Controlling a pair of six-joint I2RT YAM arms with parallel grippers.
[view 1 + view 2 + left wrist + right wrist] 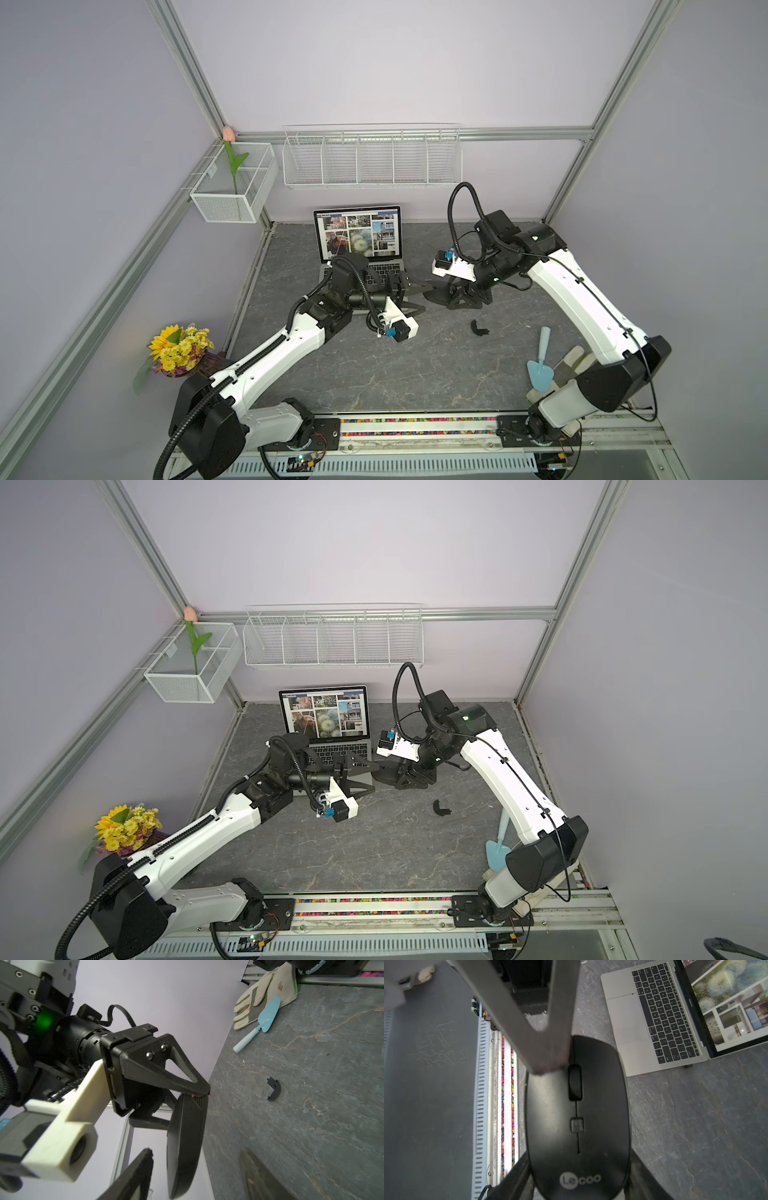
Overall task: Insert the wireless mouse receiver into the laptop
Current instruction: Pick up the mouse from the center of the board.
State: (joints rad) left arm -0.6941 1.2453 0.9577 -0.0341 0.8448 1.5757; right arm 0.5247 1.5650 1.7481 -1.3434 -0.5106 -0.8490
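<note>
Closest to the lens of the left wrist view, the left pincer [196,1150] stands apart, with one blurred finger [133,1176] on each side of the black mouse [185,1147] and a gap showing at both. The mouse is held on edge above the grey surface [311,1136] by the right pincer [187,1108], which is clamped on it with one fingertip pressed on its rim. Farther off on the surface lie a black hook-shaped cover piece [273,1089], a blue trowel [268,1014] and a pale glove [270,985], the trowel just beside the glove.

From the right wrist, the mouse fills the middle, its sides between the right pincer's two dark fingers. A grey, blurred finger of the left pincer lies across the mouse's front end, just beside the scroll wheel [574,1082]; whether it touches I cannot tell. The laptop [625,1026] sits open on the surface near the mouse, photos on its screen.

In both top views the laptop stands at the back of the surface, and the left arm reaches over its keyboard. The two pincers meet tip to tip just off its front right corner, the mouse between them. The cover piece lies apart from them, nearer the front. The wireless mouse receiver cannot be made out in any view.
</note>
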